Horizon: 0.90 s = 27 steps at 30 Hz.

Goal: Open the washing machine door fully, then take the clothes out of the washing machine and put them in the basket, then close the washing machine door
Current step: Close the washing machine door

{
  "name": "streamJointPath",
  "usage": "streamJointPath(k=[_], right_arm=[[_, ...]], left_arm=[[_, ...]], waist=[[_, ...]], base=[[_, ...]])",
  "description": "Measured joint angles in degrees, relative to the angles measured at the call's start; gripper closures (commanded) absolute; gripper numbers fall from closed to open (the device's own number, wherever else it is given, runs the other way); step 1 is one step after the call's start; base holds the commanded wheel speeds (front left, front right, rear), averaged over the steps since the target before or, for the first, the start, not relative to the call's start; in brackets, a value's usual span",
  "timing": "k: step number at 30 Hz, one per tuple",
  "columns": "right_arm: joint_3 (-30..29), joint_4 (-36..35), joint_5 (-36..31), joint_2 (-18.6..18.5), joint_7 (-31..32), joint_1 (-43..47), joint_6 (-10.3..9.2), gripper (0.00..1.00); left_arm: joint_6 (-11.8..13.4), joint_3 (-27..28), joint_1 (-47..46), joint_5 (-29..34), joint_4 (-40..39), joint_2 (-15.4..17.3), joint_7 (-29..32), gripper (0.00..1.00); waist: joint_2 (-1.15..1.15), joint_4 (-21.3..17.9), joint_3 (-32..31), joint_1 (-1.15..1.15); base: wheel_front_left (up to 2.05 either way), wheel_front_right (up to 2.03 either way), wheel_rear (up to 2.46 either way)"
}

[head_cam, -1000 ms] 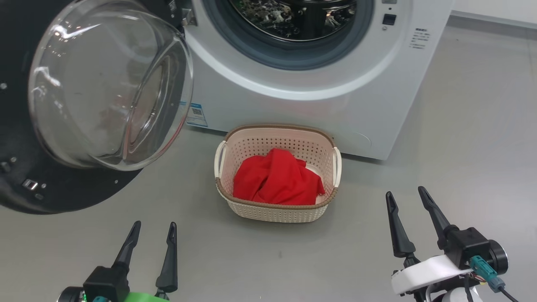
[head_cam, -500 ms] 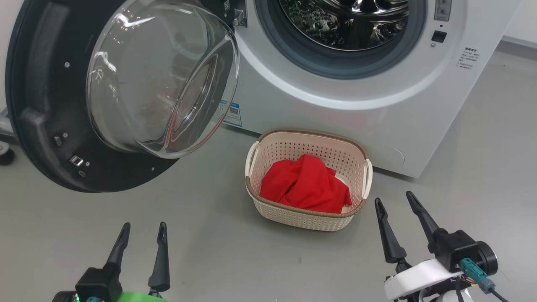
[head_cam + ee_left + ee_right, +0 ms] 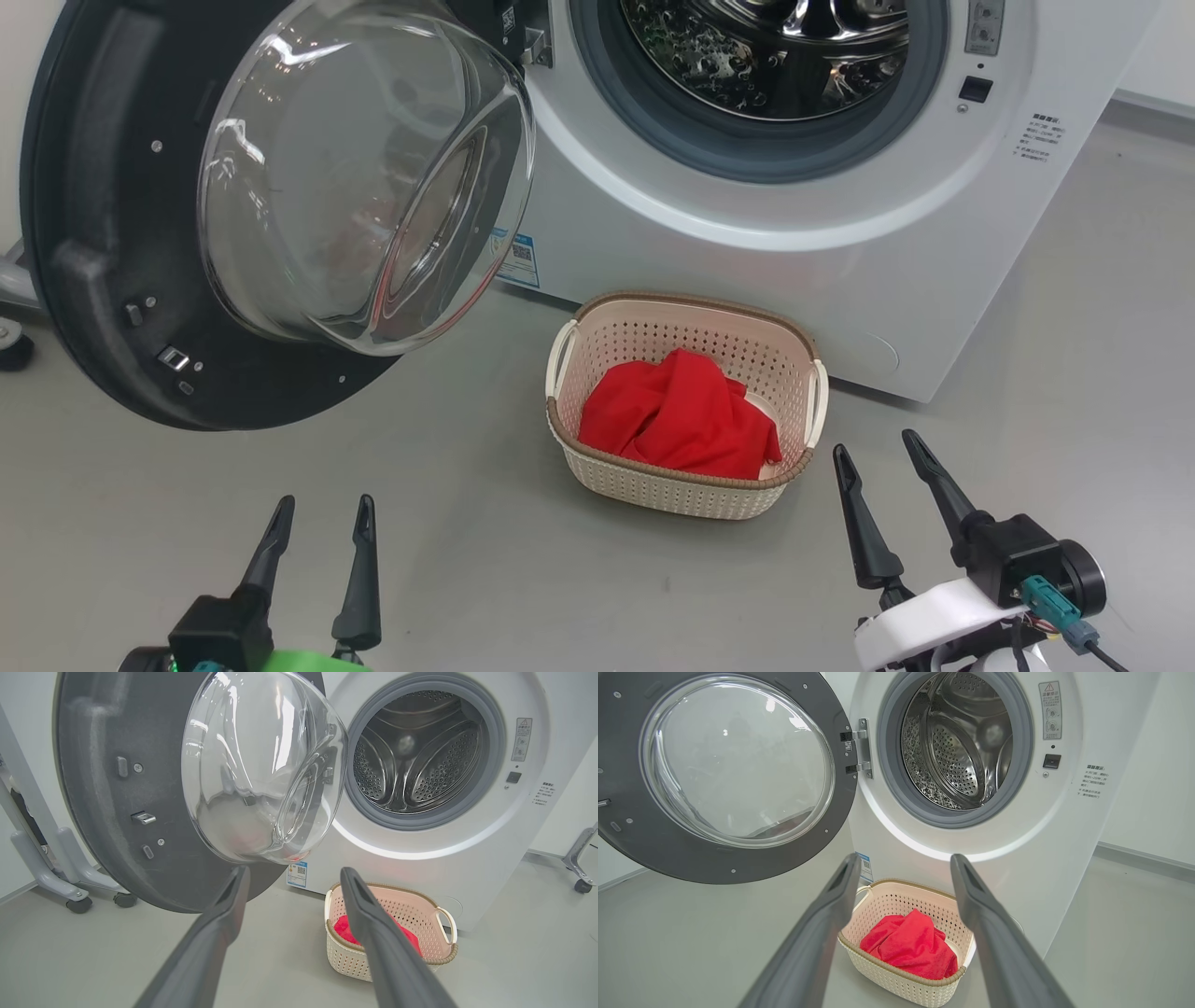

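Seeing washing machine (image 3: 747, 271) sitting at 1 o'clock in head view: white front-loader, grey rubber ring framing perforated steel drum. Seeing washing machine door (image 3: 280, 205) hanging wide open at 10 o'clock, hinging at 9 o'clock of the opening, inner face showing, clear glass bowl bulging out of wide black rim. Finding basket (image 3: 672, 490) standing upright on floor at 6 o'clock of the machine, just in front: cream, perforated, brown rim, white side handles. Finding clothes (image 3: 677, 415) lying crumpled inside basket, bright red, covering most of its bottom.

The left gripper (image 3: 324, 502) has two long tapering black fingers (image 3: 358, 588), a black block (image 3: 219, 630) and a bright green housing (image 3: 313, 661) — the right gripper (image 3: 875, 443) adds a white wrist shell (image 3: 920, 616), teal connector (image 3: 1050, 600) and black cable (image 3: 1108, 659).
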Motion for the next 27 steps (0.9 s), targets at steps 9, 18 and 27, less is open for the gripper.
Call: streamJointPath(k=[9, 18, 27], right_arm=[[0.01, 0.12, 0.0, 0.0, 0.0, 0.0, 0.0, 0.0], [-0.02, 0.13, 0.0, 0.0, 0.0, 0.0, 0.0, 0.0], [-0.04, 0.13, 0.0, 0.01, 0.0, -0.03, -0.01, 0.0]], left_arm=[[-0.02, -0.12, 0.01, -1.42, -0.02, 0.0, 0.0, 1.0], [-1.2, -0.85, 0.02, -3.46, -1.09, -0.09, -0.04, 1.0], [-5.75, -0.14, -0.04, -20.81, -5.53, -0.51, -0.58, 1.0]], waist=[[0.0, -0.08, -0.13, 0.0], [0.0, 0.07, 0.05, 0.0], [0.0, 0.36, 0.58, 0.0]], base=[[0.0, 0.0, 0.0], [0.0, 0.0, 0.0], [0.0, 0.0, 0.0]])
